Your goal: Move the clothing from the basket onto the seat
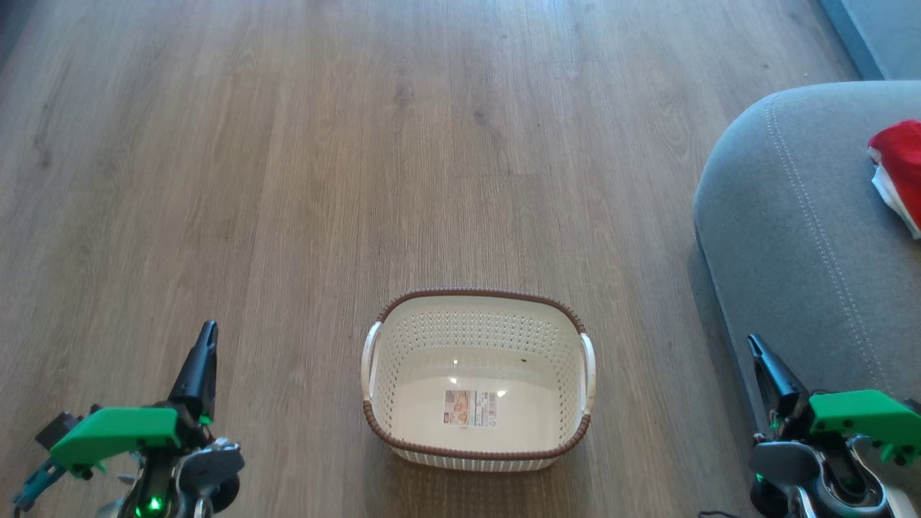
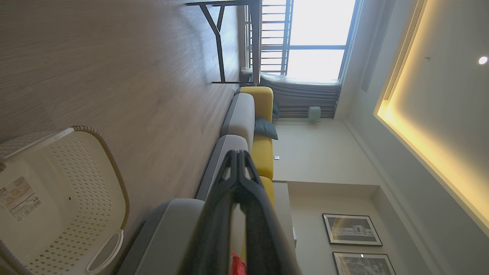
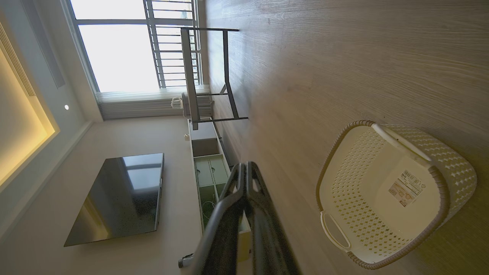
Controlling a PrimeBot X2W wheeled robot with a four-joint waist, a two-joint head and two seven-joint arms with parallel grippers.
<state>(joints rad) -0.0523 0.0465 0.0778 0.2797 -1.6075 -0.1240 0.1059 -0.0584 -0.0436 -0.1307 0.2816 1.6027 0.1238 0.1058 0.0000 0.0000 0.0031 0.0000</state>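
Note:
The cream basket with a brown rim stands on the wood floor in front of me, with only a paper label on its bottom. It also appears in the left wrist view and the right wrist view. The red and white clothing lies on the grey seat at the right edge of the head view. A sliver of red clothing shows behind my left fingers. My left gripper is shut at the lower left, holding nothing. My right gripper is shut beside the seat's front.
The wood floor spreads wide around the basket. A long grey and yellow sofa runs toward a bright window. A dark-legged table, a low cabinet and a wall television stand on the room's other side.

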